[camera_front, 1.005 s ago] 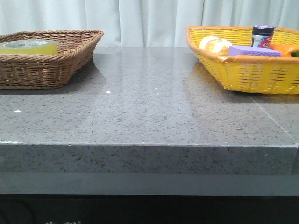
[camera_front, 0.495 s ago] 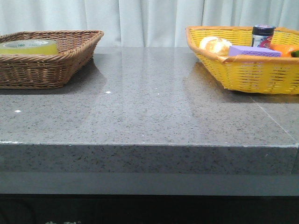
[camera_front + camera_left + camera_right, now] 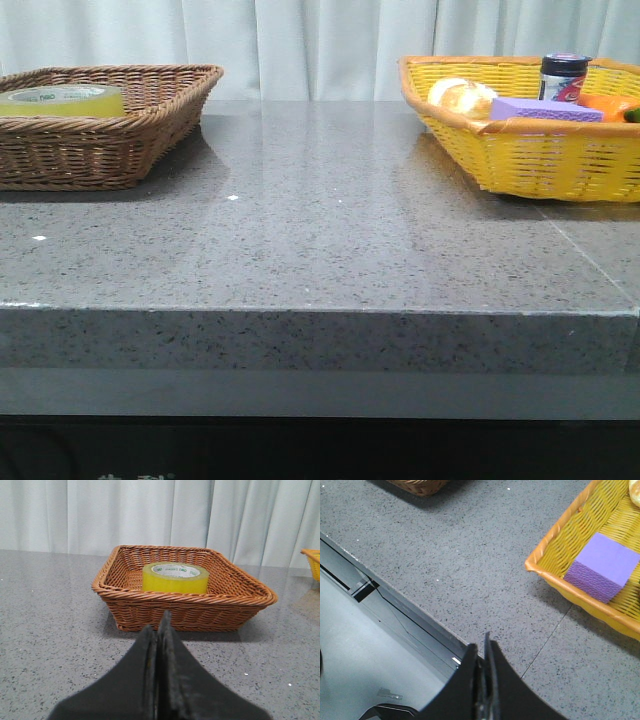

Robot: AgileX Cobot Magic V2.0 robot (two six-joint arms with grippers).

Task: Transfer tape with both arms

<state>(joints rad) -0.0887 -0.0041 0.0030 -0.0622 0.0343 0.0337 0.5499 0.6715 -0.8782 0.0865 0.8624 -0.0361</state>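
Left fingers (image 3: pixel 159 630): pressed flat together, nothing between them, tips low over the grey speckled counter (image 3: pixel 50 645). Straight ahead of the tips, apart from them, sits the brown wicker basket (image 3: pixel 185 611). The tape (image 3: pixel 175 577) lies flat inside it, core opening upward, green lettering on the white core rim; the near basket wall stands between tape and fingertips. No contact with basket or tape.

Right fingers (image 3: pixel 482 652): also clenched shut, empty, held above the counter's near edge (image 3: pixel 410 615), the floor showing beyond. Well off from them, the yellow basket (image 3: pixel 560 577) holds a purple sponge block (image 3: pixel 602 567) against its rim. A corner of the brown basket shows at the far side of this view; the tape is out of sight here.

Front view: neither arm appears. Brown basket at the counter's left rear with the tape (image 3: pixel 62 99) peeking over its rim; yellow basket (image 3: pixel 530 160) at right rear, holding the sponge, a bread roll (image 3: pixel 460 97), a dark-lidded jar (image 3: pixel 562 76). White curtain (image 3: pixel 320 45) behind.
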